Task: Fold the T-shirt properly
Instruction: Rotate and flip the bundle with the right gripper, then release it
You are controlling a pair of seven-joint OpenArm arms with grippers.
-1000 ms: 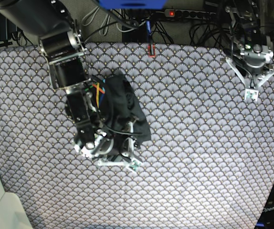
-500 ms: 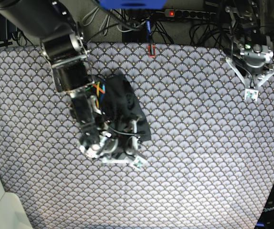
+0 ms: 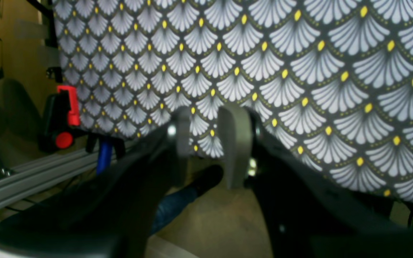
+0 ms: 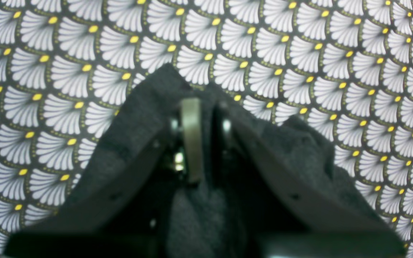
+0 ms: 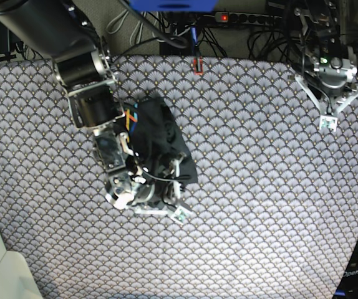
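T-shirt [image 5: 161,140] fabric, dark charcoal and bunched into a heap, lies directly under and around the right gripper [image 4: 201,118], whose jaws stand nearly together with a fold of cloth pinched between them. In the base view the heap reaches from that claw up along its arm, on the fan-patterned tablecloth [image 5: 260,205]. Far across the table, the left gripper [image 3: 208,138] hangs over the cloth's edge, jaws a narrow gap apart and empty. Beyond it sits a red clamp [image 3: 66,111]. No readable writing or containers show.
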